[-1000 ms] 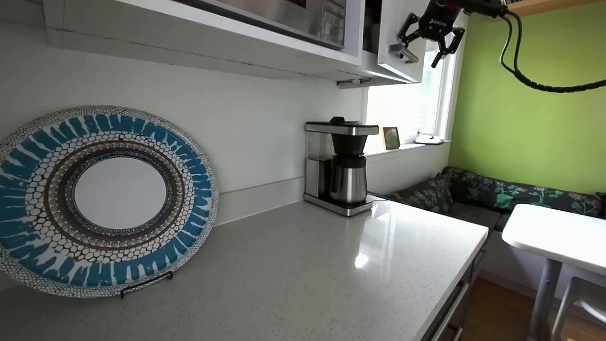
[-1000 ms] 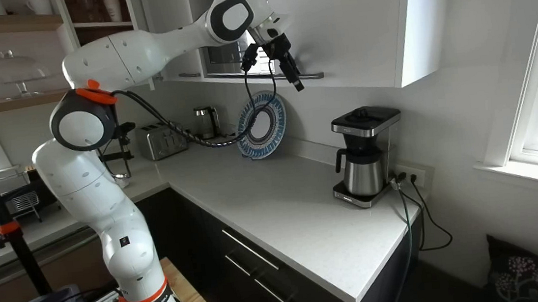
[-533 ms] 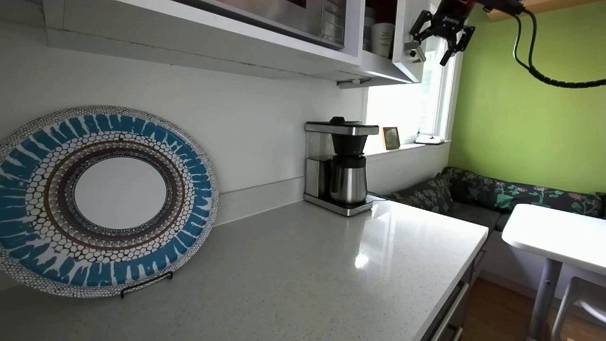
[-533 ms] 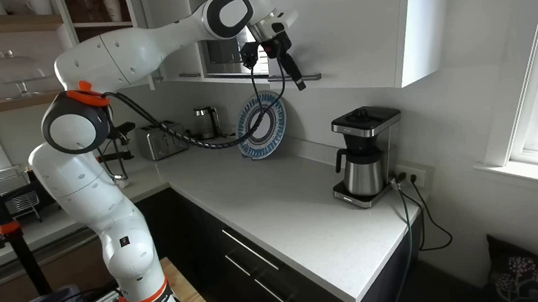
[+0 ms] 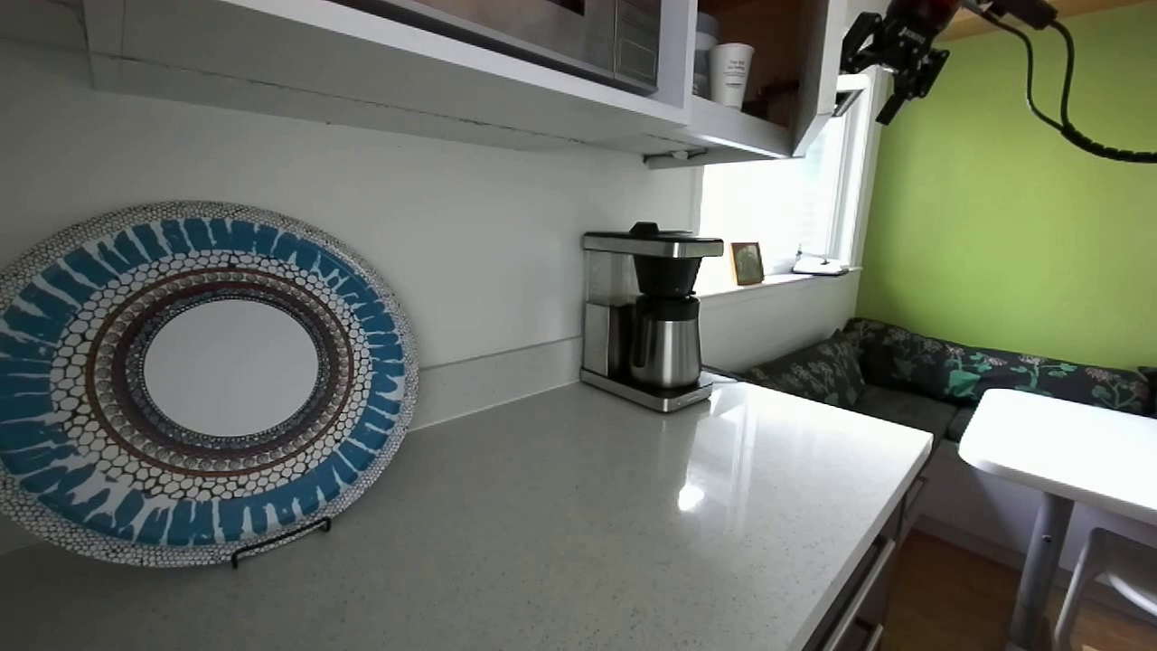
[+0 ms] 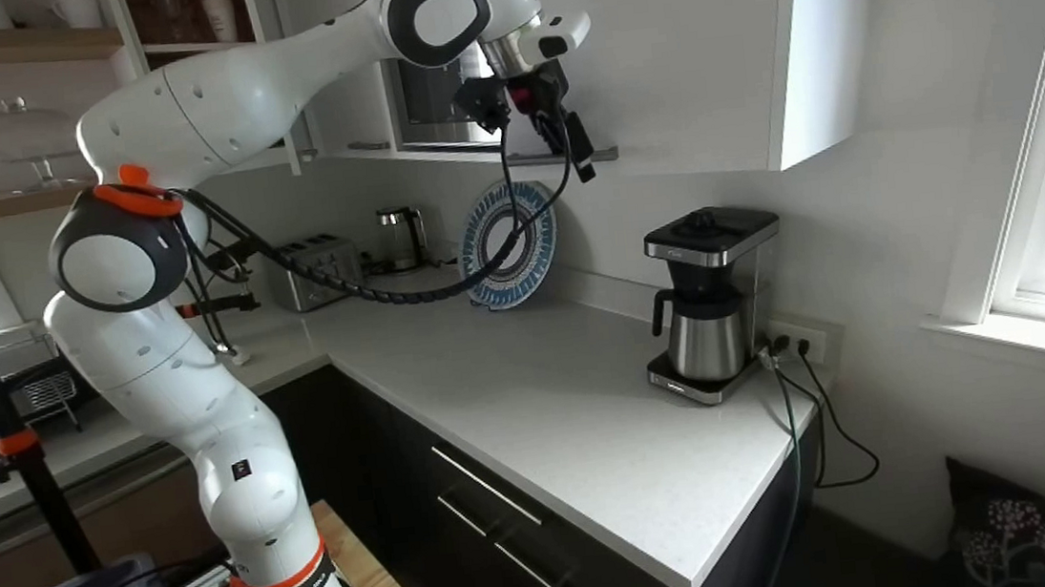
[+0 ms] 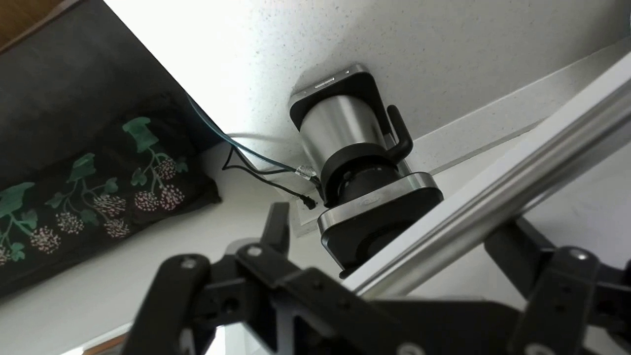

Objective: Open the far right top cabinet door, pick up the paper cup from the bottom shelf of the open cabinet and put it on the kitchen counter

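My white arm point(image 6: 178, 101) reaches up and across, and my claw point(image 6: 581, 161) points down at the grey handle point(image 6: 529, 160) of the door point(image 6: 682, 58), hiding part of it; I cannot tell from this side whether they touch. My black cable point(image 6: 408, 297) droops in front of the plate point(image 6: 529, 264). On the surface point(image 6: 532, 388), the coffee maker point(image 6: 709, 338) stands upright, well apart from the toaster point(image 6: 337, 256) and the kettle point(image 6: 398, 238).

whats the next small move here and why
Probably ease the cabinet door slightly further out by its handle: the gripper, jaws apart, straddles that handle in the wrist view, and the upright paper cup shows inside the open cabinet, so extra swing could give more room to reach in.
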Motion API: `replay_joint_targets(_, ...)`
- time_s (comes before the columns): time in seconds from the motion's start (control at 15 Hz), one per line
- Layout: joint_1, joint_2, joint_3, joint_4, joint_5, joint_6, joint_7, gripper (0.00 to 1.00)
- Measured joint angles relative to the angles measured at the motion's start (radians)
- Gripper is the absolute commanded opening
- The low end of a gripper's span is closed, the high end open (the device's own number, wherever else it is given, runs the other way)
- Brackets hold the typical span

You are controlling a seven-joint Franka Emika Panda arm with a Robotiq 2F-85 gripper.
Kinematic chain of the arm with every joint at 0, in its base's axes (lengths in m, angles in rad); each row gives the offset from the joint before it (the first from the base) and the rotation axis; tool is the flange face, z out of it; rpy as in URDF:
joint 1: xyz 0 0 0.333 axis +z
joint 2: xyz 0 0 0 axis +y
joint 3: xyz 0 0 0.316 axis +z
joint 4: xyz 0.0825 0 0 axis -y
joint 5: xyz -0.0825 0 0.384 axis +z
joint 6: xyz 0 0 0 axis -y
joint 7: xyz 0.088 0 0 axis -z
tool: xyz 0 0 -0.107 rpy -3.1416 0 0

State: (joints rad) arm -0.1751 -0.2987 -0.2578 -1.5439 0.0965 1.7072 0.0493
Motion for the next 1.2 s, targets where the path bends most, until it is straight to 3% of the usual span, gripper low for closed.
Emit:
replay_joint_targets(0.73,-0.051,-0.046,-0.127,-0.011,0.034,-0.102,-0.057,1.00)
replay_joint_targets(1.2,-0.078,-0.040,-0.194,-0.002,0.066,-0.106,-0.148,1.00)
